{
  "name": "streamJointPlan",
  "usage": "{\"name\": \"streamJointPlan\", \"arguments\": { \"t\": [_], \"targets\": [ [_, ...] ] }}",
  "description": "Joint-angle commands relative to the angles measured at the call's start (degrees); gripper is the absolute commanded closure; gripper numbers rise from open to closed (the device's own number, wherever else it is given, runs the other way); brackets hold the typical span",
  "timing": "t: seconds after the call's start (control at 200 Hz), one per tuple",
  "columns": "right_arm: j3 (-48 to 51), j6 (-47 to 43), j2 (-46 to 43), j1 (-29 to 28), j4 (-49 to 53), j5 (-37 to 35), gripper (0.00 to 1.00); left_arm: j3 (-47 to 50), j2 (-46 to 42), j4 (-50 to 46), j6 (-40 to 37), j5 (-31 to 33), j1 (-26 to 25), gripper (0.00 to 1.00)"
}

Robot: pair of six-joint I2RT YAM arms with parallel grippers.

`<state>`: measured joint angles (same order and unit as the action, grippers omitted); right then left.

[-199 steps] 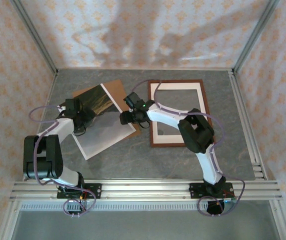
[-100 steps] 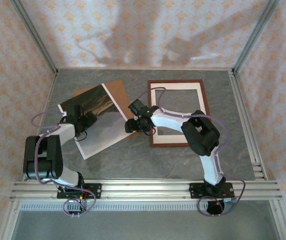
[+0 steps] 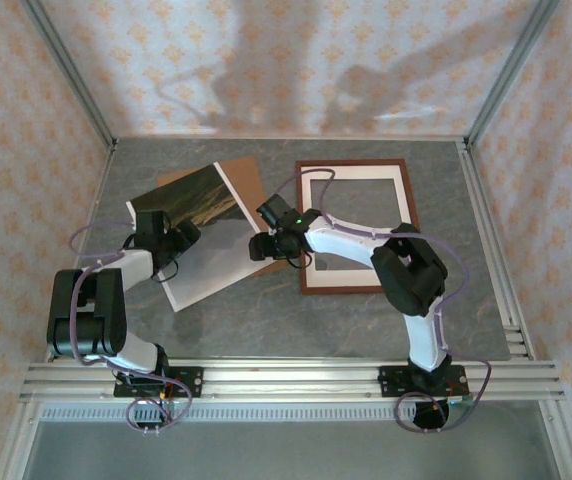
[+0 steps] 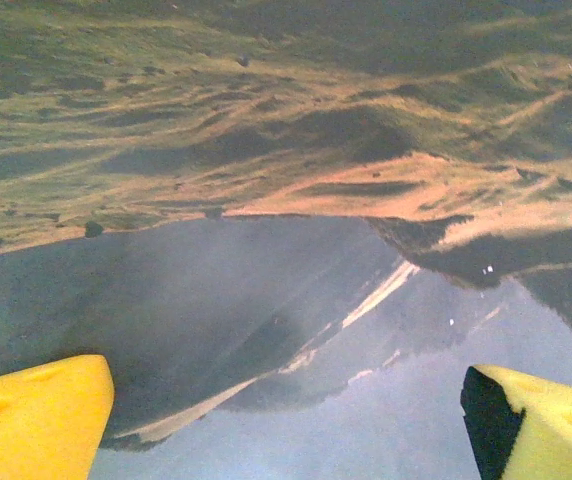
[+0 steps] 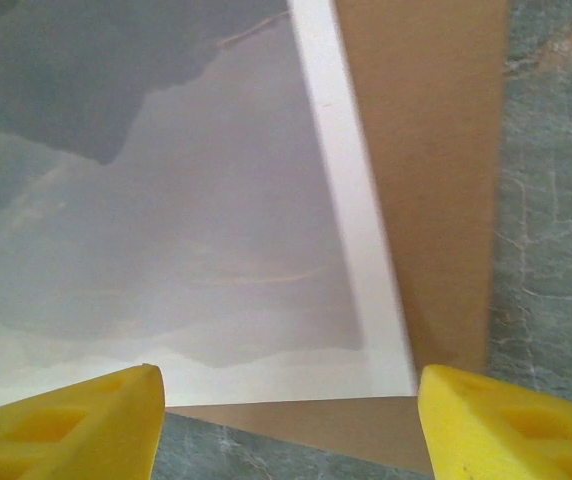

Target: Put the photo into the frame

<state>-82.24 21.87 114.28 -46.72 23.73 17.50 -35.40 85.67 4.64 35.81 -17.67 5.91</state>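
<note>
While the photo (image 3: 201,235) lies flat on the backing board (image 3: 248,178) left of centre, not yet in the frame (image 3: 351,163) at right, the left gripper (image 3: 173,238) and right gripper (image 3: 259,246) flank its edges, jaws spread and empty, seemingly poised to lift it.
</note>
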Motion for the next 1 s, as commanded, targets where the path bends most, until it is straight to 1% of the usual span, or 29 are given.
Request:
{"name": "streamJointPlan", "arguments": {
  "t": [0.0, 0.275, 0.47, 0.551, 0.651, 0.746, 0.796, 0.891, 0.996],
  "targets": [
    [-1.1, 0.4, 1.9, -0.3, -1.4, 0.2, 0.34, 1.2, 1.3, -1.6, 1.4, -3.9, -2.1, 0.09],
    [2.4, 1.0, 1.8, -0.7, -2.4, 1.4, 0.39, -0.8, 1.5, -1.8, 2.2, -4.3, -5.6, 0.09],
    [4.5, 1.0, 0.7, -1.4, -3.2, 3.3, 0.44, -1.3, -0.8, -3.4, 2.4, -3.5, -5.9, 0.09],
    [4.8, 0.2, -1.2, -1.4, -3.4, 2.3, 0.44, -1.8, -3.3, -5.4, 1.4, -1.1, -5.9, 0.09],
    [3.8, -1.5, -3.0, -1.3, -3.4, -0.6, 0.42, -2.4, -7.4, -9.3, -0.5, 5.4, -5.8, 0.07],
    [2.2, -1.8, -2.3, -1.3, -3.5, -2.4, 0.36, -2.3, -11.0, -13.1, -1.5, 13.0, -5.3, 0.04],
    [0.8, -1.9, -1.2, -1.0, -3.5, -3.2, 0.33, -1.9, -12.1, -14.3, -1.5, 15.6, -4.6, 0.03],
    [-2.3, -2.1, 1.6, -0.5, -3.8, -4.2, 0.32, -1.1, -12.6, -14.7, -1.5, 16.1, -2.0, 0.02],
    [-6.5, -1.9, 5.5, 0.3, -4.0, -3.8, 0.32, -2.1, -10.0, -14.5, -1.7, 14.4, 0.7, 0.02]
  ]
}}
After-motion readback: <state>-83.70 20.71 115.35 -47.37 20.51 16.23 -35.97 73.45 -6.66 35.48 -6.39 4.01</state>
